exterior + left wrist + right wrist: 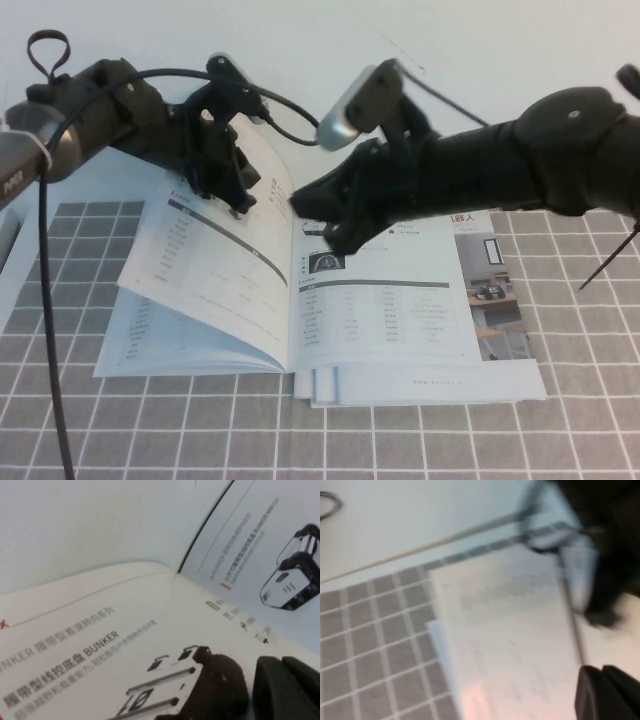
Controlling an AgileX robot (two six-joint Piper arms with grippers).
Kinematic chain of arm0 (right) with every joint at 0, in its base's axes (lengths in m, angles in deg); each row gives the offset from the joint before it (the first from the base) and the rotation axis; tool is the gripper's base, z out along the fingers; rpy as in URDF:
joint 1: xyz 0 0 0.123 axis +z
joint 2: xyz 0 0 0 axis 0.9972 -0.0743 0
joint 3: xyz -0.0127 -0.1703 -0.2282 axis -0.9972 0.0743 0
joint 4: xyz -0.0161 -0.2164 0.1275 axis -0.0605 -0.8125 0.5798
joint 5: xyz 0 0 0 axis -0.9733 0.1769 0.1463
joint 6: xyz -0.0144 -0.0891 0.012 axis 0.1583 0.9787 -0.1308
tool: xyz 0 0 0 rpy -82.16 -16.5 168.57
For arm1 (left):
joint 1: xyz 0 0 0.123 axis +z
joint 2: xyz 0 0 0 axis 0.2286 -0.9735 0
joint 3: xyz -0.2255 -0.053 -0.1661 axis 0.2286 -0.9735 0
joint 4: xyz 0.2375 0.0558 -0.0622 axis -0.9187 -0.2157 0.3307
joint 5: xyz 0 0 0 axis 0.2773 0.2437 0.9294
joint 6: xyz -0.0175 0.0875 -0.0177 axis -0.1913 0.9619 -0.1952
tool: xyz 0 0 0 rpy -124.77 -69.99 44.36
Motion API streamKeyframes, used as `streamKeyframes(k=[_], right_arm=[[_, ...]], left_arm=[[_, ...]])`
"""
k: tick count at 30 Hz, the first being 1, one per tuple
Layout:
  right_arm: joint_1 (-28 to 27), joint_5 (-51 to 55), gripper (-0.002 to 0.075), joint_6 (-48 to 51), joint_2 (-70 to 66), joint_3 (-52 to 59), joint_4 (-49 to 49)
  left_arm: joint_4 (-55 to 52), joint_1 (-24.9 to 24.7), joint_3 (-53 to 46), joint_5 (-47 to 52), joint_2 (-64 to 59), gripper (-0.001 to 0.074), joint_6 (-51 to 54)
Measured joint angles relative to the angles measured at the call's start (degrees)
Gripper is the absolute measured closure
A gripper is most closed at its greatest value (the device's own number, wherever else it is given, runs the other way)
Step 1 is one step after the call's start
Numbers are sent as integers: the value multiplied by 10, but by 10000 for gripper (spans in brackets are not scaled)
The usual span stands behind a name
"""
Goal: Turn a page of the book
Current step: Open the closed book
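The book (400, 320) lies open on the checked mat. One white page (220, 270) with a grey-barred table stands raised and leans to the left from the spine. My left gripper (238, 200) is at this page's upper part, fingers together against it. In the left wrist view (287, 690) both fingers lie side by side on a glossy page (100, 620) printed with a dark tracked vehicle. My right gripper (315, 225) hovers over the right-hand page near the spine, fingers together and empty; it also shows in the right wrist view (605, 695) above the blurred book (510, 630).
A wider brochure (495, 300) with room photos lies under the book, sticking out on the right. The grey checked mat (150, 420) covers the near table, with white tabletop (300, 40) behind. The left arm's cable (45, 300) hangs at the left edge.
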Motion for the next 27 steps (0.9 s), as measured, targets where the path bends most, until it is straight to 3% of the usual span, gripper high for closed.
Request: streamKeyframes(k=[12, 20, 27], right_arm=[[-81, -19, 727, -82, -111, 0, -66], [-96, -10, 727, -111, -171, 0, -88], [-100, 25, 727, -117, -140, 1, -97]], left_arm=[[-53, 26, 3, 74, -66, 739, -53], [-53, 37, 4, 82, -100, 739, -71], [-29, 37, 4, 94, -75, 739, -72]])
